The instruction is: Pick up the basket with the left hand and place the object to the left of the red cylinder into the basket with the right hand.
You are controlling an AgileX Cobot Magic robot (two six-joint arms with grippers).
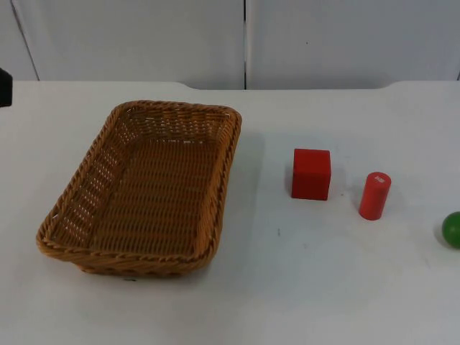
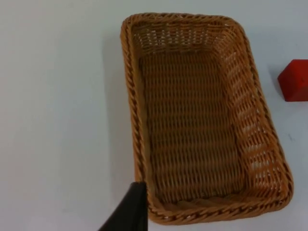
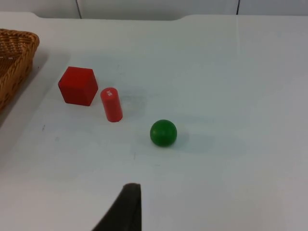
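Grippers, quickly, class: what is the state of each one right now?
Left gripper: above the basket's near rim, holding nothing; open or shut cannot be told.
Right gripper: over the table, holding nothing; cannot be told.

The white table top [image 1: 302,287] carries a brown woven wicker basket [image 1: 144,188] at nine o'clock, a red wooden cube [image 1: 310,174] and an upright red cylinder [image 1: 374,195] toward three, and a green ball [image 1: 453,229] beyond.

Of my left gripper [image 2: 129,211] I see one fingertip: matte black, plain, wedge-shaped, tapering to a narrow squared end. My right gripper [image 3: 124,208] looks the same, a smooth black fingertip with a blunt end and no markings. A black block of my left arm [image 1: 5,87] is square-edged and dark.
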